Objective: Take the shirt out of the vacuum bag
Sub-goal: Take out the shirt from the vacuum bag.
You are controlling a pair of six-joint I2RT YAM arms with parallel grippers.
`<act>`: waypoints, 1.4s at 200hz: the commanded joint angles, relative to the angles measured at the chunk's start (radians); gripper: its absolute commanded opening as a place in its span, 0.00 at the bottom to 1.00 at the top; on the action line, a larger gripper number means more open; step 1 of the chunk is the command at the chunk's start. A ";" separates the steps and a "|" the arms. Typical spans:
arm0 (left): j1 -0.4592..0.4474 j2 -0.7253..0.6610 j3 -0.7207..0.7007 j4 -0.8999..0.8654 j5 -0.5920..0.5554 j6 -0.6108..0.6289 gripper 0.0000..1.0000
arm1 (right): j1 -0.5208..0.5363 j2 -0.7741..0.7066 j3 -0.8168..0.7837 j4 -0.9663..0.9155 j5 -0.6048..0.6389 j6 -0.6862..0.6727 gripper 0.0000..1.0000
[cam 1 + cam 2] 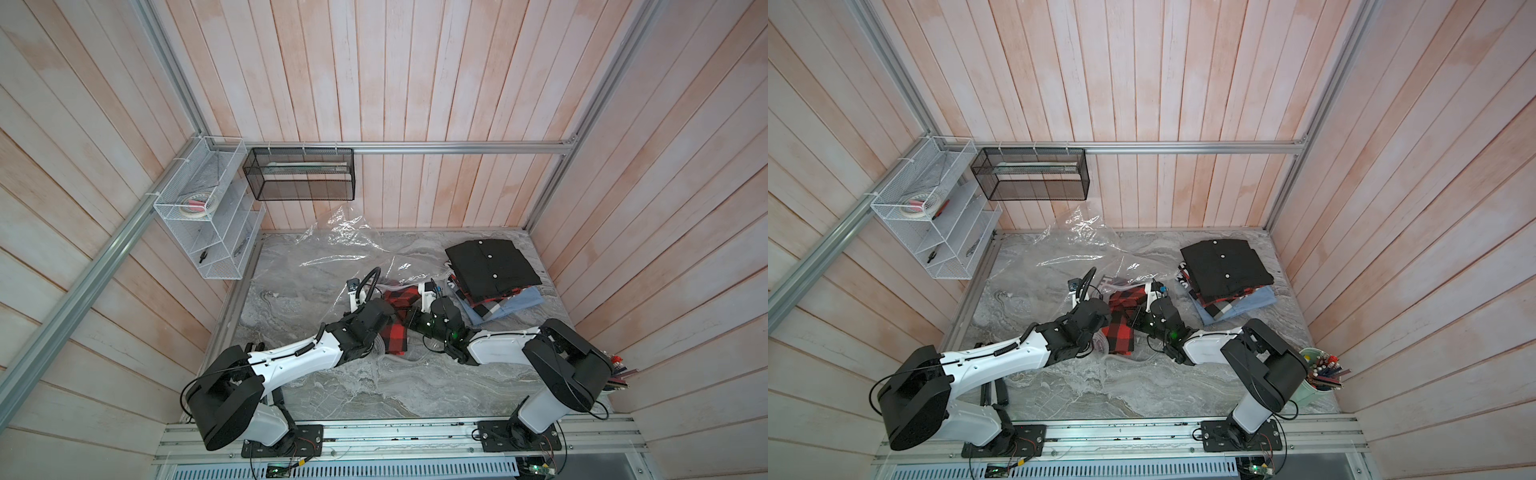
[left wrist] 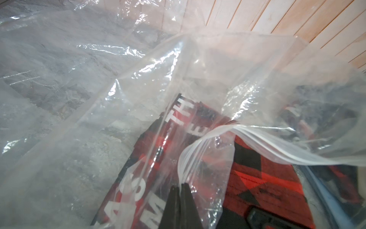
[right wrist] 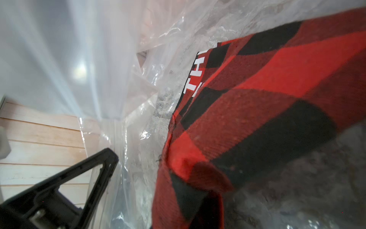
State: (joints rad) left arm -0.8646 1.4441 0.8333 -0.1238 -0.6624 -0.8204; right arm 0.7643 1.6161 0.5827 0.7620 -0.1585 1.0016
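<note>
Left pincer (image 2: 180, 185) clamped on bag (image 2: 79, 89) mouth strip; right pincer (image 1: 410, 320) closed on shirt (image 3: 267, 99) beside it. Shirt soft, light (bag slippery): pull by folded edge.

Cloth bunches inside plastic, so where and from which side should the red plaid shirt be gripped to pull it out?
Pinch the plaid shirt at its right-hand folded edge, by the vacuum bag's open mouth, coming in from the right side. Its lettered far end lies under plastic, and the left gripper holds the zip strip up.
</note>
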 commanded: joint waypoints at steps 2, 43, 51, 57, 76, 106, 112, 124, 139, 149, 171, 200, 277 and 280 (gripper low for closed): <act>-0.002 0.021 0.041 0.006 -0.023 -0.035 0.00 | 0.030 -0.048 -0.027 0.048 -0.047 -0.029 0.00; -0.002 0.046 0.067 0.011 -0.022 -0.042 0.00 | 0.046 -0.105 -0.129 0.081 -0.083 -0.024 0.00; -0.002 0.049 0.066 0.014 -0.021 -0.043 0.00 | 0.045 -0.135 -0.141 0.073 -0.078 -0.030 0.00; -0.002 0.050 0.063 0.016 -0.021 -0.045 0.00 | 0.044 -0.161 -0.141 0.055 -0.079 -0.042 0.00; -0.002 0.058 0.058 0.016 -0.017 -0.049 0.00 | 0.044 -0.245 -0.102 -0.032 -0.087 -0.093 0.00; -0.003 0.057 0.042 0.016 -0.018 -0.062 0.00 | 0.044 -0.368 -0.016 -0.179 -0.081 -0.165 0.00; -0.002 0.057 0.038 0.018 -0.018 -0.064 0.00 | 0.044 -0.392 0.000 -0.211 -0.076 -0.177 0.00; -0.002 0.055 0.030 0.018 -0.019 -0.068 0.00 | 0.044 -0.434 0.028 -0.256 -0.068 -0.198 0.00; -0.001 0.053 0.022 0.016 -0.021 -0.074 0.00 | 0.043 -0.479 0.048 -0.292 -0.048 -0.215 0.00; -0.002 0.054 0.016 0.018 -0.022 -0.077 0.00 | 0.042 -0.501 0.065 -0.317 -0.040 -0.234 0.00; -0.002 0.058 0.012 0.021 -0.021 -0.077 0.00 | 0.026 -0.534 0.106 -0.374 -0.029 -0.267 0.00; -0.002 0.062 0.007 0.017 -0.022 -0.079 0.00 | -0.043 -0.597 0.143 -0.405 -0.079 -0.247 0.00; 0.009 0.011 -0.058 0.018 -0.050 -0.076 0.00 | -0.299 -0.699 0.354 -0.580 -0.174 -0.337 0.00; 0.009 0.009 -0.061 0.017 -0.052 -0.075 0.00 | -0.322 -0.698 0.358 -0.572 -0.194 -0.326 0.00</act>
State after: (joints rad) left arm -0.8623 1.4868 0.8040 -0.0914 -0.6685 -0.8692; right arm 0.5621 0.9325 0.8730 0.1753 -0.2573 0.6971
